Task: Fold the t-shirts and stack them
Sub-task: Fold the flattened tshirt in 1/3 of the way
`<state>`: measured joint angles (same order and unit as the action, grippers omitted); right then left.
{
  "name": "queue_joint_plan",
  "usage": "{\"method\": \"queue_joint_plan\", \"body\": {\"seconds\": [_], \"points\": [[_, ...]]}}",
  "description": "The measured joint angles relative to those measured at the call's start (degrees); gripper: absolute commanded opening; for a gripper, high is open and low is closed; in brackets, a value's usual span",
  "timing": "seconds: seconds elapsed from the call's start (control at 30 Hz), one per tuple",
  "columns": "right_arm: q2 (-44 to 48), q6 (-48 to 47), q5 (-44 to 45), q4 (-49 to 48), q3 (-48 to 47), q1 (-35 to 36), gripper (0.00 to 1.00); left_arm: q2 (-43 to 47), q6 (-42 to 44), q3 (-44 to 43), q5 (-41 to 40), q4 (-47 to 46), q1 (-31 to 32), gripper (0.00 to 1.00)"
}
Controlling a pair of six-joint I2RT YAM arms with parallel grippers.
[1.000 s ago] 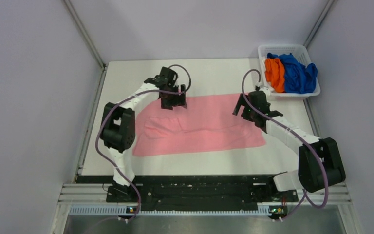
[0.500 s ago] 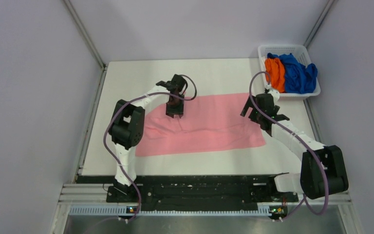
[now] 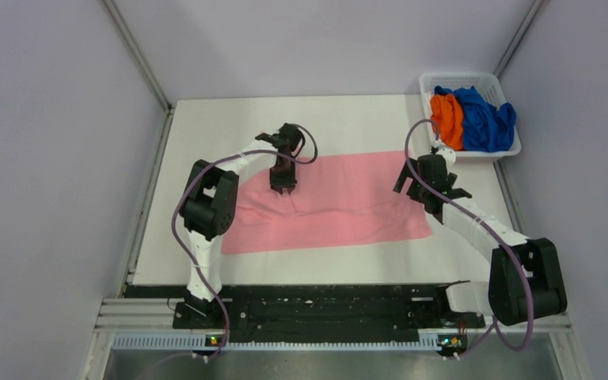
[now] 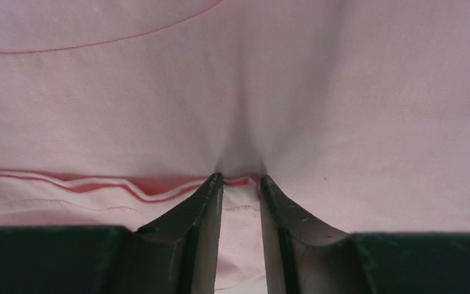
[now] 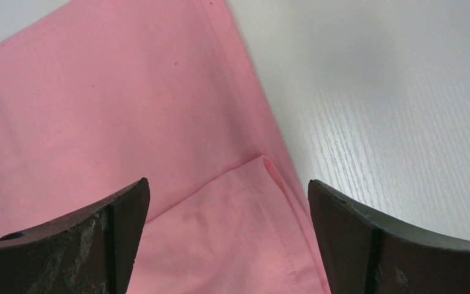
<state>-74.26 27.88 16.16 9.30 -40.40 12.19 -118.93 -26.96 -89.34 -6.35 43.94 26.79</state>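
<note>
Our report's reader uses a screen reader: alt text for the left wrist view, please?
The left gripper pinches a small ridge of the light pink t-shirt between its dark fingertips. Pink cloth fills the frame, a stitched hem crossing at left.

White basket (image 3: pixel 475 153) at table's (image 3: pixel 206 127) far corner

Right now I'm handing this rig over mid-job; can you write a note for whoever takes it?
Grippers: left gripper shut on a pinch of the pink shirt; right gripper open over that shirt's right edge, holding nothing.
Things: pink shirt spread on the table; orange shirt and blue shirt bunched in the basket.
Done: nothing stacked.
To do: fold pink, then the other two, and stack.
</note>
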Motion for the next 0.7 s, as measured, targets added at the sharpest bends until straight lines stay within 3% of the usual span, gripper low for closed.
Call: {"method": "queue_joint_plan", "body": {"seconds": [0.27,0.47,0.57,0.7], "points": [[1.84,-1.38,0.68,0.13,0.68,-0.15,0.99,0.17,-0.83,0.28,-0.02,-0.04,0.2,0.0],[2.19,-2.01,1.31,0.13,0.68,-0.37,0.99,0.74,-1.4,0.96,-0.46,0.17,1.14,0.01],[2.21,-2.36,1.44,0.11,0.68,-0.37,0.99,1.07,-1.64,1.29,-0.63,0.39,1.42,0.11],[2.21,-2.4,1.62,0.11,0.68,-0.37,0.99,1.46,-2.08,1.77,-1.07,1.14,1.53,0.17]]}}
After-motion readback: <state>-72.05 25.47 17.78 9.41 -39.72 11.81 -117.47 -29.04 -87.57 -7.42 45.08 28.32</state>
